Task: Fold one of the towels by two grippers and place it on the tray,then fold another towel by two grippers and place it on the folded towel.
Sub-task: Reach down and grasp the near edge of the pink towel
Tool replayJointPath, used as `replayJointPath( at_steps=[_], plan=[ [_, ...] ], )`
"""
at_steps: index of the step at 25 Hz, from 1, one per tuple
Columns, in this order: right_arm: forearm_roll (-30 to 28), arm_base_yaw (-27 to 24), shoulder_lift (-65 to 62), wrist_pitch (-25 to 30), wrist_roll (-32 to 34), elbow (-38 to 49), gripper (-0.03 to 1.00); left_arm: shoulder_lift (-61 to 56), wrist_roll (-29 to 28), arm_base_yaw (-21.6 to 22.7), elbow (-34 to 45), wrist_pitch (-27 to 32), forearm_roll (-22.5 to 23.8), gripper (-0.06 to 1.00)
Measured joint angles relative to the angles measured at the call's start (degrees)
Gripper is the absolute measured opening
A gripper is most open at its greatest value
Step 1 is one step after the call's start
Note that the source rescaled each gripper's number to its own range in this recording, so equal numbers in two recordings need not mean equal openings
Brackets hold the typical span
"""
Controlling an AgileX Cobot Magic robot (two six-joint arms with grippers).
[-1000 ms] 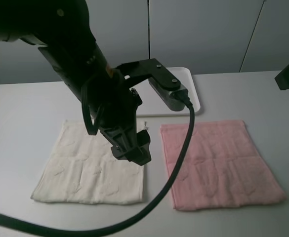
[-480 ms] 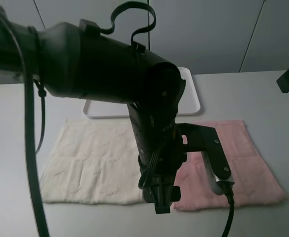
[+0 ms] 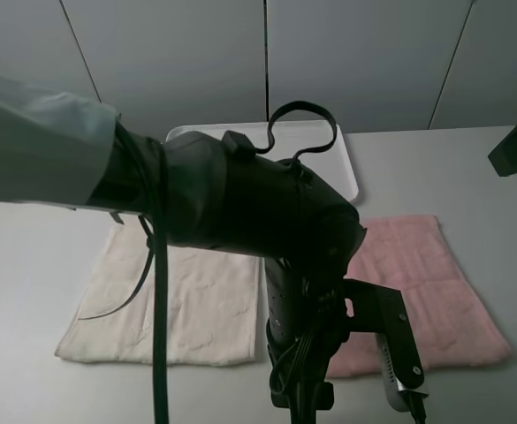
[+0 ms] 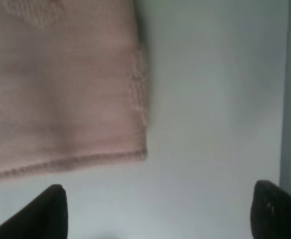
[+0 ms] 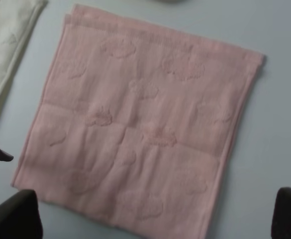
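A pink towel (image 3: 426,283) lies flat on the right of the table and a cream towel (image 3: 170,300) lies flat on the left. The white tray (image 3: 342,168) stands at the back, partly hidden by my left arm (image 3: 267,221). My left gripper (image 4: 160,219) is open and empty, low over the table just off a corner of the pink towel (image 4: 60,89). My right gripper (image 5: 150,219) is open and empty, high above the pink towel (image 5: 145,124). Only the right arm's dark tip (image 3: 516,146) shows at the right edge of the high view.
The left arm and its cable fill the middle and front of the high view, hiding the gap between the towels. A corner of the cream towel (image 5: 6,30) shows in the right wrist view. Grey wall panels stand behind the table.
My left arm has swung from above the cream towel's right edge toward the front, down to the pink towel's near-left corner. The right arm has barely moved.
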Motion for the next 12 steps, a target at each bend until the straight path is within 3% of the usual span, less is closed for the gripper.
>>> replayJointPath(
  at_steps=[12],
  plan=[
    [0.1, 0.0, 1.9, 0.8, -0.3, 0.0, 1.00, 0.2, 0.0, -1.7, 0.0, -5.4, 0.5, 0.95]
  ],
)
